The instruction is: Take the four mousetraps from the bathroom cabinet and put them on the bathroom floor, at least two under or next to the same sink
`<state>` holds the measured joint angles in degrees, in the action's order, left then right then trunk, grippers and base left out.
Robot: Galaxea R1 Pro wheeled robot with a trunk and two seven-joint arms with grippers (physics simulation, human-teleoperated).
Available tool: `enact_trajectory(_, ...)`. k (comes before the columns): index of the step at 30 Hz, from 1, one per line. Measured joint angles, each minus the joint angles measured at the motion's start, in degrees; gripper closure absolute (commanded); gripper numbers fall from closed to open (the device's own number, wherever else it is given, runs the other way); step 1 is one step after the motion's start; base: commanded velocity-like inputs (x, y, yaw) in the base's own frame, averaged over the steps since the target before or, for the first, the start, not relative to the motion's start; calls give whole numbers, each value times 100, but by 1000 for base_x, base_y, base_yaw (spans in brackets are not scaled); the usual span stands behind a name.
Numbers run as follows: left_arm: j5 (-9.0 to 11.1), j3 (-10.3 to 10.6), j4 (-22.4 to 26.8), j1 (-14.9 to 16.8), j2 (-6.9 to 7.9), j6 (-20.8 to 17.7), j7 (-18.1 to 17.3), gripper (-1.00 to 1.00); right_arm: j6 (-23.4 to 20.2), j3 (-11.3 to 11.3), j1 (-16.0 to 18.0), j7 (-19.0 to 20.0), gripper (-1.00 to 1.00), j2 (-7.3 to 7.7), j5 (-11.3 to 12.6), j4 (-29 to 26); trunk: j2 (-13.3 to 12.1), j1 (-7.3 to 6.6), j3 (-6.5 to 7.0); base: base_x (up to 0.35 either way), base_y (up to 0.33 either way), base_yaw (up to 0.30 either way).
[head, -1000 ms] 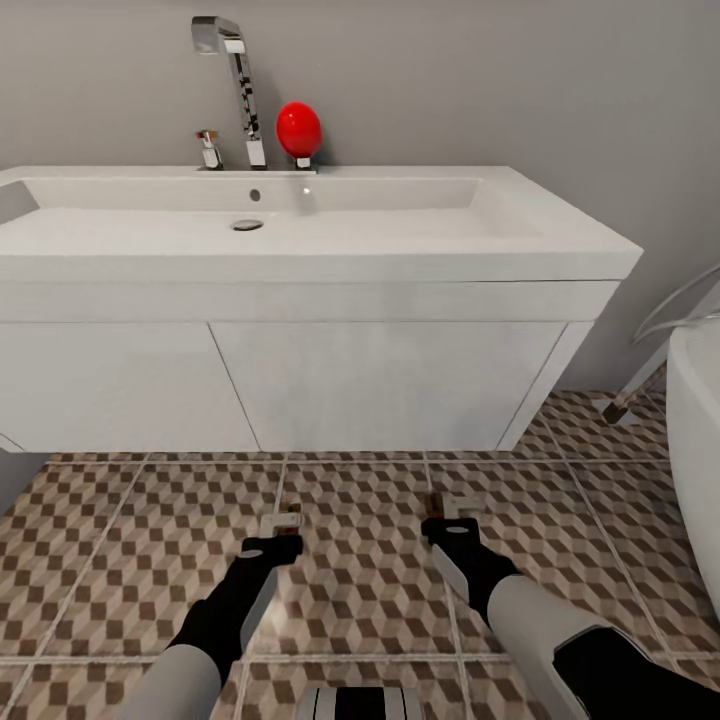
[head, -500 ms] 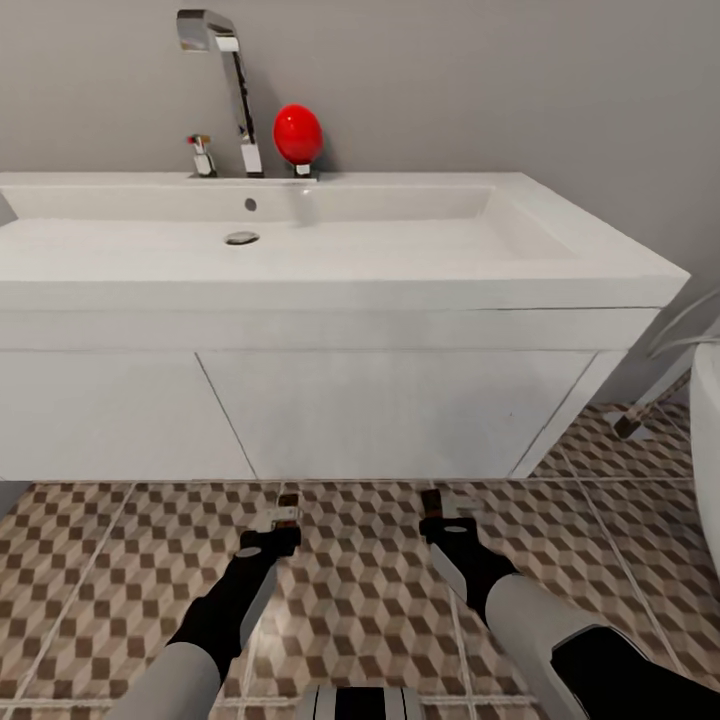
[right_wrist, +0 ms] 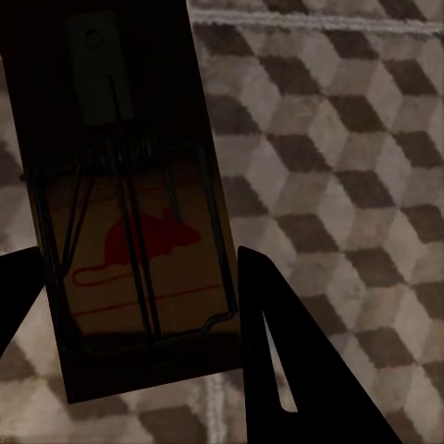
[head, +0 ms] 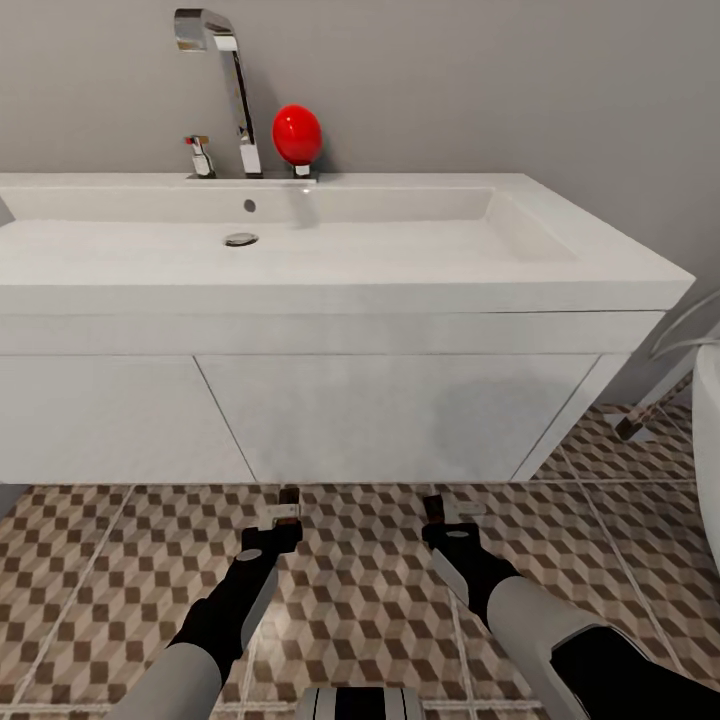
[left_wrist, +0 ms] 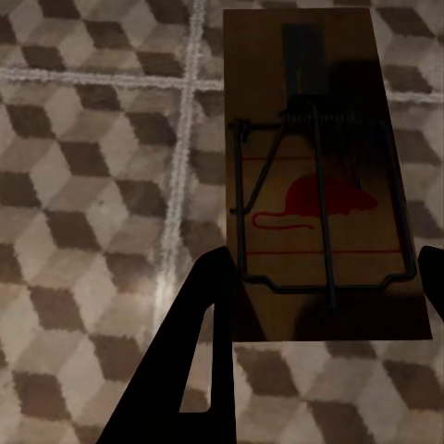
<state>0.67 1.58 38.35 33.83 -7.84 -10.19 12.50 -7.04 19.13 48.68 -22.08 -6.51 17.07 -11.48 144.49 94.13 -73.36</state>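
My left gripper [head: 283,517] and right gripper [head: 440,514] each clamp a mousetrap [left_wrist: 319,185] [right_wrist: 120,213] between their fingers, held low over the bathroom floor [head: 370,590] just before the bathroom sink [head: 330,250] vanity.

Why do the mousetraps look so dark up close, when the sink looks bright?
In both wrist views, the left mousetrap and the right mousetrap sit in shadow, their far ends nearly black. In the head view, the bathroom sink is evenly lit and the tap shows bright glints.
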Motion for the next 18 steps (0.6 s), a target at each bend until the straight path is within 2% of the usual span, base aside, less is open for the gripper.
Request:
enact_trajectory(5,-18,-5,66,0,-6,-8,1,100,5,-2,0,7,100,-6,0,8,0,0,0,17,0,0)
enact_trajectory(11,-8,-7,24,0,19,8,1,100,6,1,0,8,100,-10,-7,7,0,-1,0,178,0,0)
enact_trajectory(18,17,-4,0,0,6,-23,1,100,0,-3,0,32,100,-2,0,23,0,0,0,15,0,0)
